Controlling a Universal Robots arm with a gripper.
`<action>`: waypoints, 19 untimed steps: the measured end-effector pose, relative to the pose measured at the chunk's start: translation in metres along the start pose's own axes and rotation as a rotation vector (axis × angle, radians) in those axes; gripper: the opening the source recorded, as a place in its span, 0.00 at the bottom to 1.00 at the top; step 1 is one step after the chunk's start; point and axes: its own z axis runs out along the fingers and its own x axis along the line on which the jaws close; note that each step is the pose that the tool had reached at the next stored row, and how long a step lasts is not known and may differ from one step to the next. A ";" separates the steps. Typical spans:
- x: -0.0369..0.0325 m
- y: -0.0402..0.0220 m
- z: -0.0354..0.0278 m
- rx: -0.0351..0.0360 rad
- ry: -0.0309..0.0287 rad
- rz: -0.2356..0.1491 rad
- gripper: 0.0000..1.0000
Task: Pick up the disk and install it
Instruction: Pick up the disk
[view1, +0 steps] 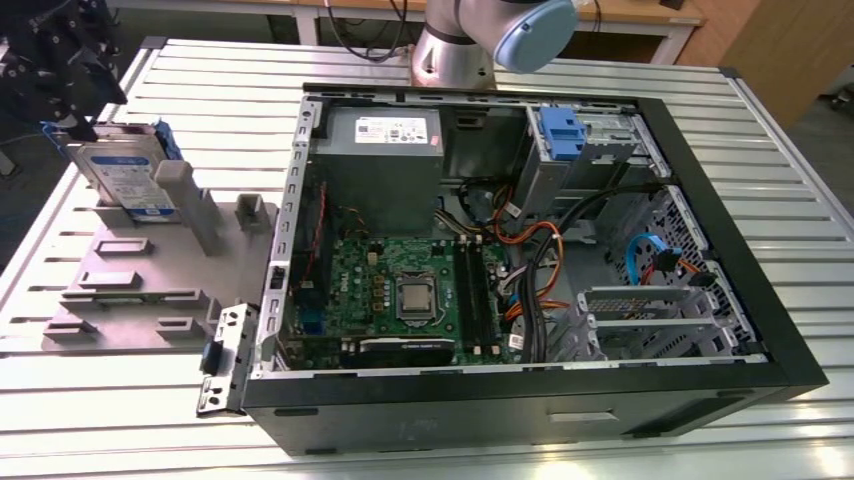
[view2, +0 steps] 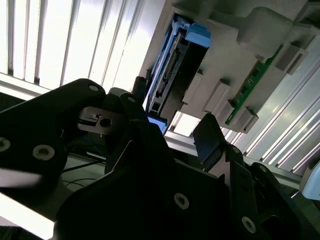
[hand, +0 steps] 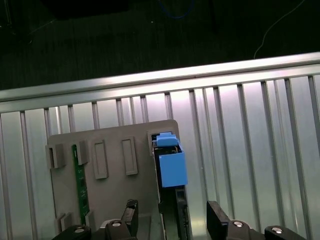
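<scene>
"Where's the disk (view1: 124, 170) right now?"

"Standing on edge in a slot of the grey rack (view1: 147, 285), at the corner of the rack away from the computer case (view1: 534, 250). I'd say it's stood upright so both flat faces are free for a pinch, with the blue rails at the edges out of the way."

"And the robot's hand?"

"The gripper (hand: 172, 220) hovers over that same corner of the rack. In the first wrist view its two black fingers (hand: 131, 215) are spread wide, one to each side of the disk, with a gap on both sides. It has hold of nothing."

"Not touching, then?"

"Not that I can see. They straddle the thin way across, which suits a grip on the faces."

"And the place it goes?"

"The metal cage with the blue latch (view1: 571, 130) sits inside the case, well apart from the rack. With the disk in the rack, nothing's installed yet, as I judge it."
</scene>
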 end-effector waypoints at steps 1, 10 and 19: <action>0.0000 0.0000 0.0000 0.0000 0.0000 0.000 0.65; 0.0008 0.0051 0.0089 0.0172 -0.0036 -0.008 0.65; 0.0012 0.0063 0.0250 0.0194 -0.0038 -0.044 0.65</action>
